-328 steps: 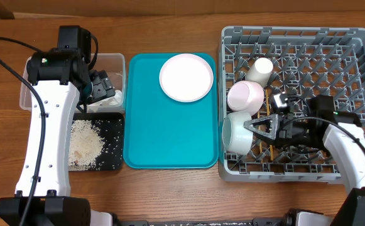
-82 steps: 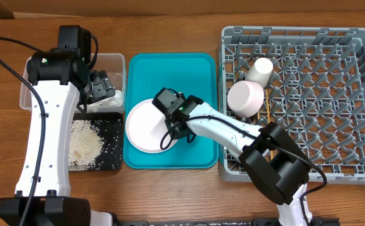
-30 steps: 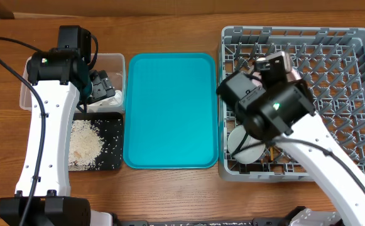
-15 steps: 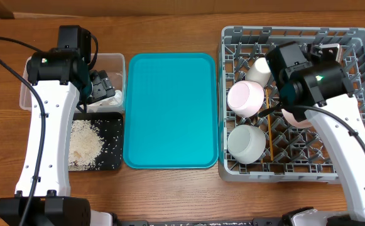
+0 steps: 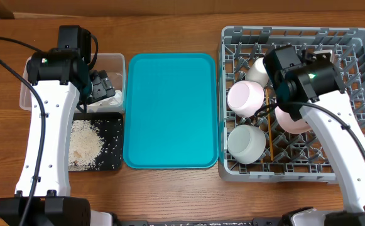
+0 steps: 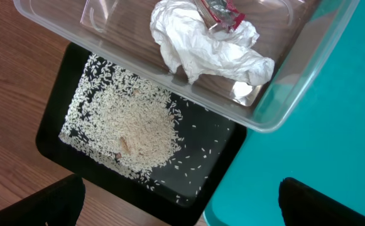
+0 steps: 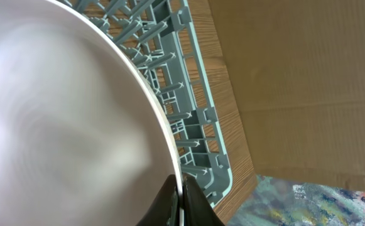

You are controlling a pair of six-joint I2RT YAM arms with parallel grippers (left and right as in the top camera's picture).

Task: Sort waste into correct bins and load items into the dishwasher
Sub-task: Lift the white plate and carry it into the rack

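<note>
Plate (image 5: 293, 120), our last dish off the tray (image 5: 169, 113), now is moving over the rack at the pink bowl's (image 5: 245, 97) four o'clock, right hand (image 7: 180, 189) pinching its rim.

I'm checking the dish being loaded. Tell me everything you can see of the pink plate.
The pale pink plate is round, smooth and glossy, with nothing on it. The right gripper has its jaws shut on the rim, holding it over the grey dish rack, right of the pink bowl. The arm hides part of it from overhead; whether it rests on pegs cannot be told.
</note>
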